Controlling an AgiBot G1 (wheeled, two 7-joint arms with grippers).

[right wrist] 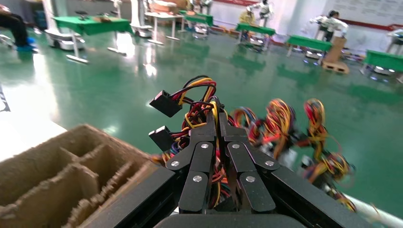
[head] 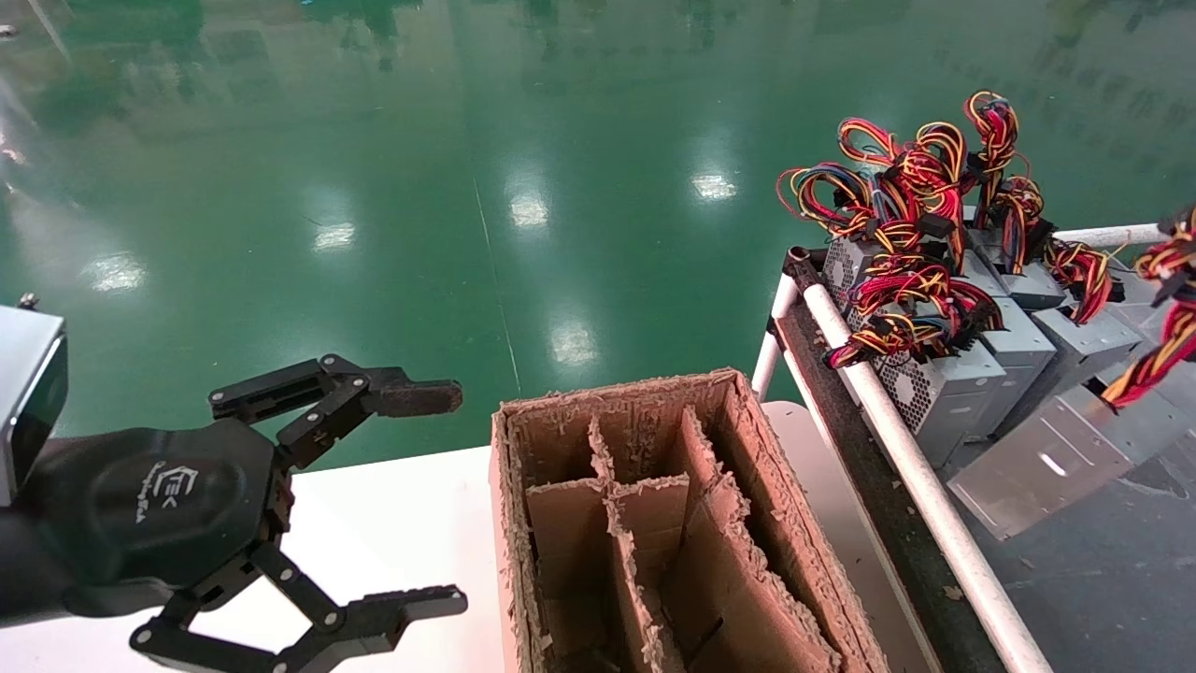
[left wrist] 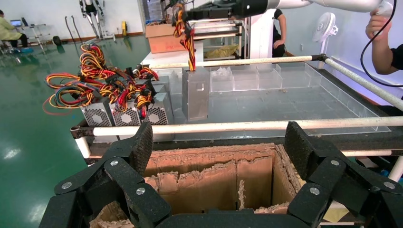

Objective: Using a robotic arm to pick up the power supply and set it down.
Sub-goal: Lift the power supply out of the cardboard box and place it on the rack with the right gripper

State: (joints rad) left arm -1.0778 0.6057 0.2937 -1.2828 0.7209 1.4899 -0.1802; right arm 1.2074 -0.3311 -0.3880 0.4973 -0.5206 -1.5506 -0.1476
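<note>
My right gripper (right wrist: 215,118) is shut on the red, yellow and blue wire bundle (right wrist: 195,102) of the power supply. In the left wrist view the white robotic arm (left wrist: 332,4) reaches in from above, and the plain grey box (left wrist: 196,92) hangs upright by its wires (left wrist: 187,40), its lower end at or just above the tray floor. In the head view the power supply (head: 1037,463) shows its small white label, its wires (head: 1163,327) rising at the right edge. My left gripper (head: 458,497) is open and holds nothing, left of the cardboard box.
A worn cardboard box (head: 654,523) with dividers stands on the white table (head: 392,523). Beyond a white pipe rail (head: 897,421), several grilled grey supplies (head: 934,383) with tangled wires sit in the tray. A person's hand (left wrist: 380,23) is off the tray's right side in the left wrist view.
</note>
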